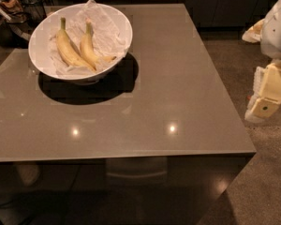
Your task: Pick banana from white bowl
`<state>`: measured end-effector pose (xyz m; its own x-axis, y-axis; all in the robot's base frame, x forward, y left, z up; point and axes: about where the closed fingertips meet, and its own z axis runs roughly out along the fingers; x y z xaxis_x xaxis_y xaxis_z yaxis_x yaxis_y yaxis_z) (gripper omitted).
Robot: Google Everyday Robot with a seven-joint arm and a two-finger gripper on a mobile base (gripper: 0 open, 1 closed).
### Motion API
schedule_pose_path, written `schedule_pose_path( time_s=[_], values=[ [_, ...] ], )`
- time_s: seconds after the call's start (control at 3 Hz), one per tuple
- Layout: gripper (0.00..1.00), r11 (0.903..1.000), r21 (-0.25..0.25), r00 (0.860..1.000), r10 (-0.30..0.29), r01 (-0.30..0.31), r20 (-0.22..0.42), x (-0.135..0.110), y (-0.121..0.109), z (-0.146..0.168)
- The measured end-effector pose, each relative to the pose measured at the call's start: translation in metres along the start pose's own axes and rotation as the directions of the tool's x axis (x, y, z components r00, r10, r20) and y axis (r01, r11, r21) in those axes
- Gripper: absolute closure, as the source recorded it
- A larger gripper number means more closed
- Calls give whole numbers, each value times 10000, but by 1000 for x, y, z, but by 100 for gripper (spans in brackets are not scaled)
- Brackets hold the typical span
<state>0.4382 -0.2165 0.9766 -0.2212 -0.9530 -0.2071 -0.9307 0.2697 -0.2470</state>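
The white bowl [42, 36] stands at the far left of the grey table, lined with crumpled white paper. Two bananas lie side by side in it. The banana [87, 48] is the shorter one on the right, with a pale stem pointing away. The longer, curved banana [68, 48] with a greenish stem lies to its left, close beside it. My gripper [264, 104] hangs at the right edge of the view, off the table's right side and well away from the bowl.
The grey table [168, 88] has its front edge low in the view and its right edge next to my arm [278, 22]. Dark clutter [18, 8] stands behind the bowl at the far left. Speckled floor lies to the right.
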Motion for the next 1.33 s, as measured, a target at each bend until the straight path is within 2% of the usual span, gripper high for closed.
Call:
schedule_pose_path(
  time_s=[0.33,0.67,1.0,1.33],
  values=[
    [0,10000,21,10000,-33,33,29,-8,-4,-2],
    [0,9988,-278,9985,-408,397,-367,-31,-16,4],
    [0,9919,-513,9891,-1199,1159,-850,-67,-28,16],
    [0,9912,-289,9886,-1311,1292,-739,-76,-33,16]
  ],
)
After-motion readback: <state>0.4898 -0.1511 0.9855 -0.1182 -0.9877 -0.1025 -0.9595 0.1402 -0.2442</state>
